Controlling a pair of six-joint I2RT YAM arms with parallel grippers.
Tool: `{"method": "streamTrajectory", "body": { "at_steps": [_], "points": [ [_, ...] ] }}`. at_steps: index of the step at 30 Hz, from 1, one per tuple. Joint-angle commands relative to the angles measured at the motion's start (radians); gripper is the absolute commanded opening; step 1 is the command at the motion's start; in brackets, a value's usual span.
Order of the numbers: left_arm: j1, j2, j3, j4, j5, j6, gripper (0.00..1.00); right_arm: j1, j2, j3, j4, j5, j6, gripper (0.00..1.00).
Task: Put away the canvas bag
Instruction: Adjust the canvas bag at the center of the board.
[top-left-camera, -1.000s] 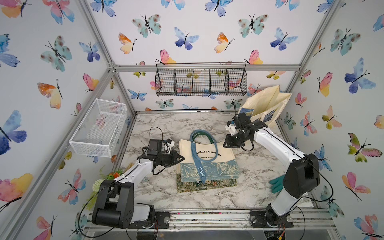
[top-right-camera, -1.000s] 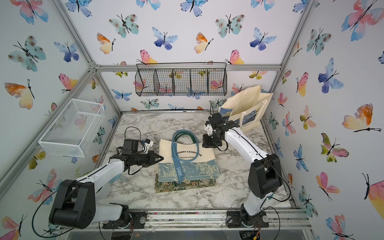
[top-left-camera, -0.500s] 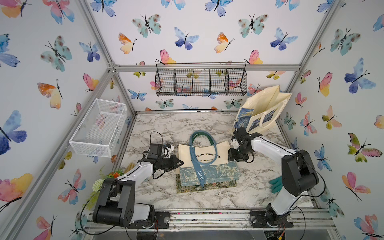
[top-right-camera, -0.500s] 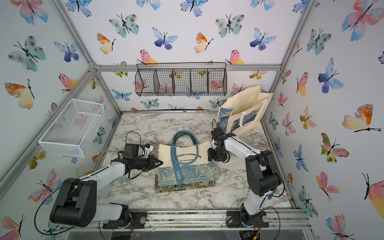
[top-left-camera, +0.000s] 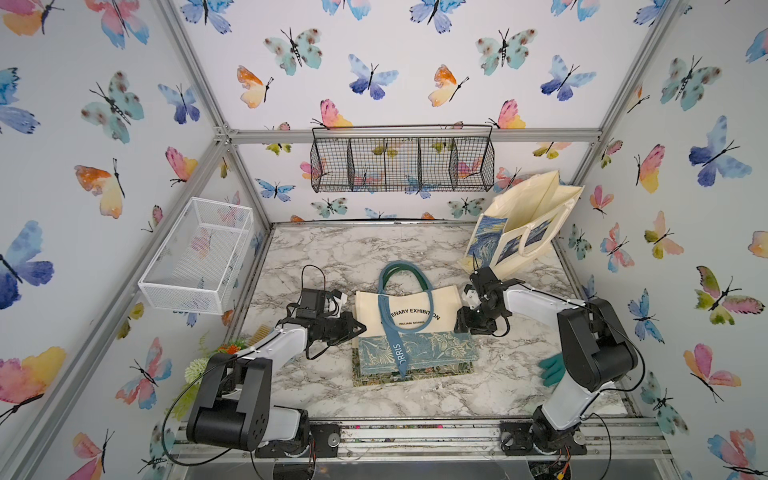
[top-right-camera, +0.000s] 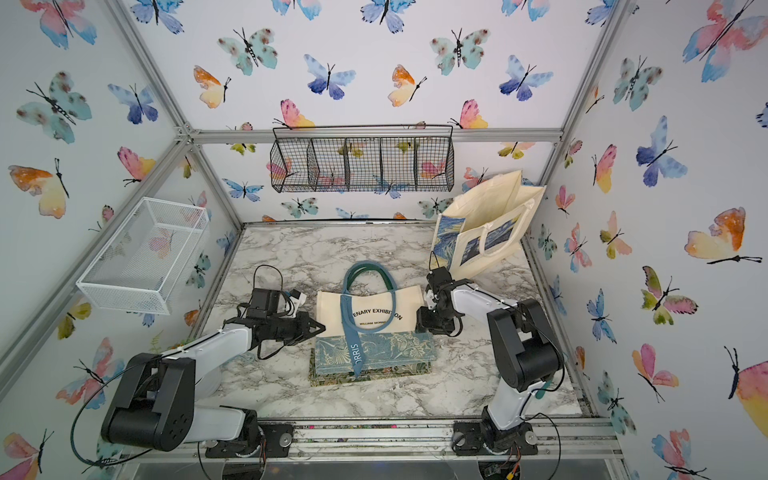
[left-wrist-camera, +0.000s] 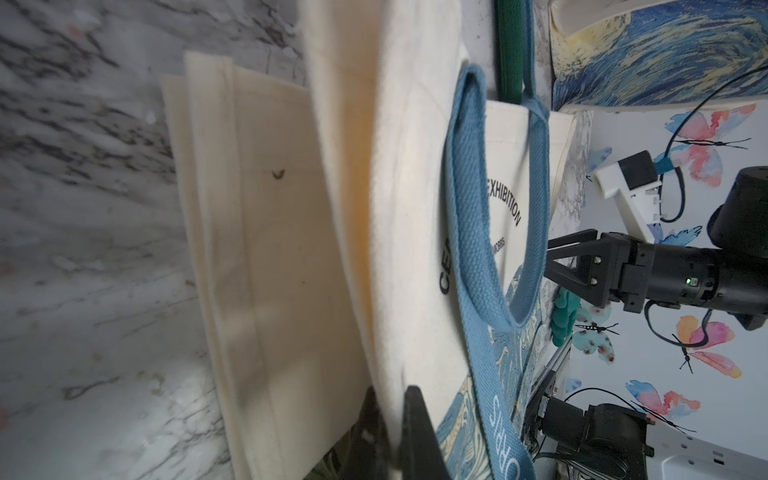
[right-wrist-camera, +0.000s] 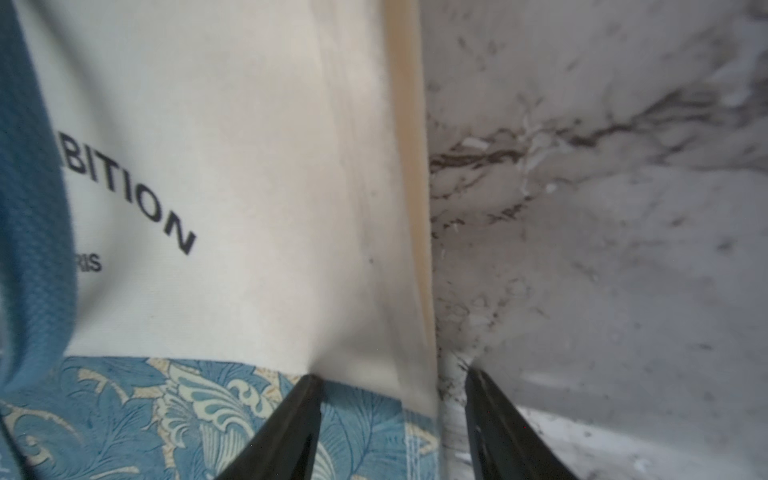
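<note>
Butterfly-print walls (top-left-camera: 407, 112) enclose the marble tabletop (top-left-camera: 332, 249). Black wire basket (top-left-camera: 402, 164): above its far edge. White mesh basket (top-left-camera: 195, 257): above its left edge.

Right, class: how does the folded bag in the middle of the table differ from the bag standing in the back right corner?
The folded bag lies flat; the standing bag is upright, mouth open. The folded bag's handles are blue and green; the standing bag's are cream. The folded bag carries black lettering and a blue leaf pattern; the standing bag, a swirling blue-and-yellow painting. Both are cream canvas.
</note>
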Motion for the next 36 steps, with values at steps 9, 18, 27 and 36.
{"method": "streamTrajectory", "body": {
  "at_steps": [9,18,27,36],
  "points": [
    [0.0,0.019,-0.01,-0.004,-0.019,0.003,0.0,-0.128,0.012,-0.228,0.194,-0.3,0.046,0.58],
    [0.0,0.032,-0.007,0.0,-0.011,0.002,0.0,-0.159,-0.004,-0.28,0.315,-0.498,0.108,0.52],
    [0.001,0.039,-0.004,0.006,-0.009,0.002,0.0,-0.16,-0.184,-0.226,0.256,-0.405,0.102,0.41],
    [0.0,0.04,0.0,0.004,-0.008,0.003,0.0,-0.159,-0.207,-0.212,0.28,-0.505,0.132,0.35]
  ]
}}
